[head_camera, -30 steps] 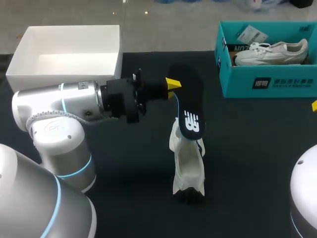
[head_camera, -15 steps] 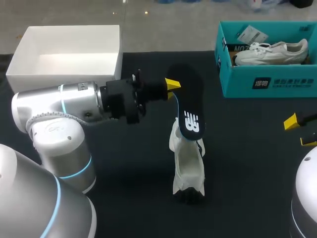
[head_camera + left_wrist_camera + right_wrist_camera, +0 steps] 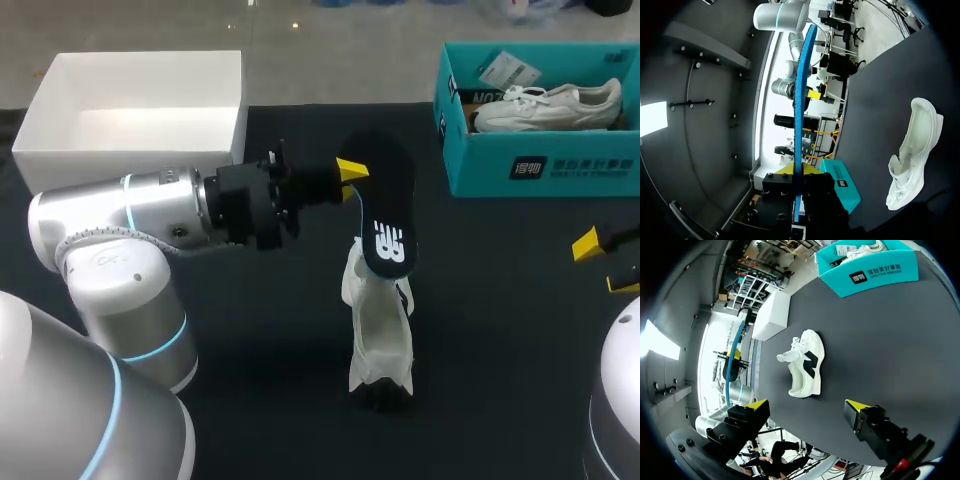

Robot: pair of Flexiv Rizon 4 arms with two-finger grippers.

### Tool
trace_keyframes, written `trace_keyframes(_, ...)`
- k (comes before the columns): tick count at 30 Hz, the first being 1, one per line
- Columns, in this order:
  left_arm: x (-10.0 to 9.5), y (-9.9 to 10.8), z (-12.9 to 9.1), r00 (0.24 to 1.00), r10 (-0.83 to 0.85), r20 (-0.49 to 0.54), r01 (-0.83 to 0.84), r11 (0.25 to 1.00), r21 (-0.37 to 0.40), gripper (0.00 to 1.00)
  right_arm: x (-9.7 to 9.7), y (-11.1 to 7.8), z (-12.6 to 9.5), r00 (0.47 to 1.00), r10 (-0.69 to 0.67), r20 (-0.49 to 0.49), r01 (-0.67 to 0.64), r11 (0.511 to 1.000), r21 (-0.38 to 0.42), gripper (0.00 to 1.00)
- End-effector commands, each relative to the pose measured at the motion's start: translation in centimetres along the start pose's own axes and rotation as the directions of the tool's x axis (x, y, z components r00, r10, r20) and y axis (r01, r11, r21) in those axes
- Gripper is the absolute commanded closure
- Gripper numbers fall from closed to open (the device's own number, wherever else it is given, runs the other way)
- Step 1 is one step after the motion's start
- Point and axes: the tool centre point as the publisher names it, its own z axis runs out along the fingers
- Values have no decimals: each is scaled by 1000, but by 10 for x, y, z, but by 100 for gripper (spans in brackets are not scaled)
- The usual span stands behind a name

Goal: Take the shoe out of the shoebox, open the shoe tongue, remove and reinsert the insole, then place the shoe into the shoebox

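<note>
Left gripper [image 3: 350, 172]: pinching the insole [image 3: 385, 215], raised over the shoe [image 3: 380, 330] mid-table, barely shifted. Right gripper [image 3: 605, 262]: fingers spread, newly arrived at the right edge. You likely need it to steady the shoe for reinsertion.

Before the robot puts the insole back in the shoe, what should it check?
1. Insole clamped in left end effector: ok.
2. Shoe showing its opening from above: ok.
3. Right end effector steadying the shoe: not ok; it is open and apart from it.
4. Insole's lower end lined up with the opening: cannot tell.
5. Shoe opened wide enough: cannot tell.
</note>
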Motion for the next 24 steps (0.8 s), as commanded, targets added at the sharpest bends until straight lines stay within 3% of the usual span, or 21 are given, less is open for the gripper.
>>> trace_keyframes(1, -4, -11, -4, 994, -112, -2, 112, 994, 21, 100, 1, -10, -3, 1000, 0, 4, 0, 1000, -28, 0)
trace_keyframes(7, -7, -38, -11, 946, -315, -72, 321, 941, 105, 100, 1, -10, -3, 1000, 0, 4, 0, 1000, -28, 0)
trace_keyframes(24, -7, -38, -11, 946, -315, -72, 321, 941, 105, 100, 1, -10, -3, 1000, 0, 4, 0, 1000, -28, 0)
